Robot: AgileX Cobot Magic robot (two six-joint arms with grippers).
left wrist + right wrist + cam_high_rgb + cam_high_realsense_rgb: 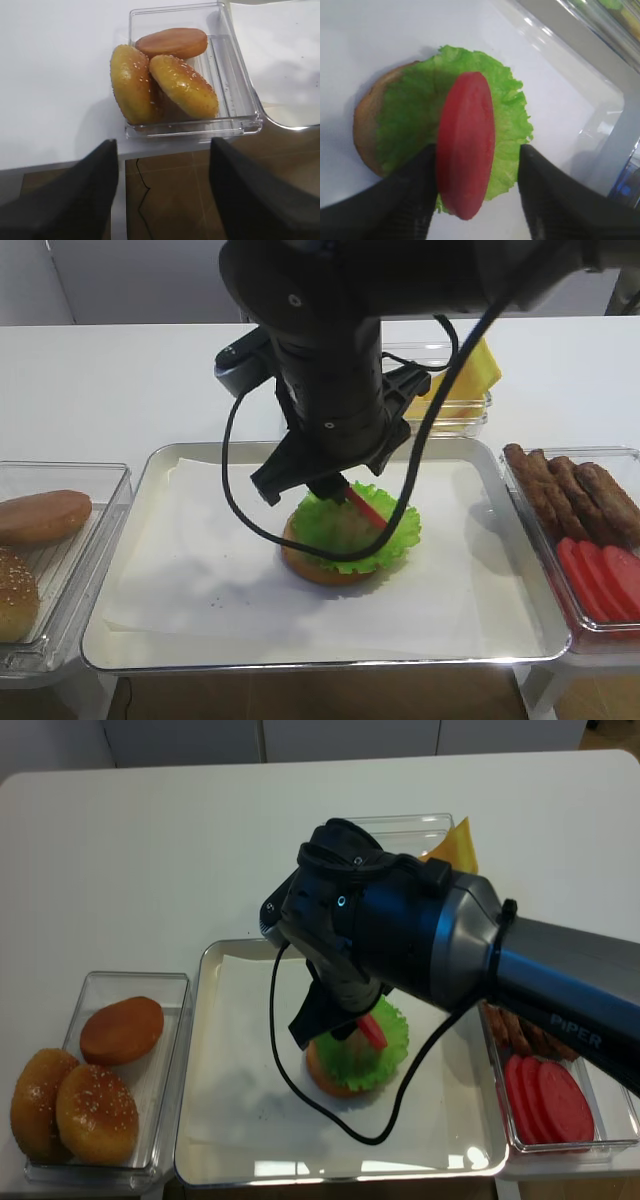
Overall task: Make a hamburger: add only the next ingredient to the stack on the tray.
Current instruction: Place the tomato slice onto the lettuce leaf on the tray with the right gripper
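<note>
A: In the first high view we see the right gripper [335, 490] low over the stack [350, 540], a tan round bun bottom with a frilly green lettuce leaf, near the middle of the large shiny silver metal tray [140, 640] with its white paper liner [200, 580]. A red edge of the flat round tomato slice [364, 506] shows under the black arm.

B: At the tray's right edge we see a clear plastic bin [628, 455] of brown elongated patties [570, 490] and more red slices [605, 578]; at its left edge, a clear bin of brown bun halves [40, 516].

A: In the right wrist view the tomato slice stands on edge, tilted, over the lettuce. The black fingers [410, 200] stand apart: the left one is against the slice, the right one clear of it. It is not gripped.

B: In the left wrist view we see the left gripper [162, 195] with fingers spread wide, holding nothing, above the counter's front edge beside the bun bin.

A: The second high view shows the slice upright on the stack, mid-tray.
</note>
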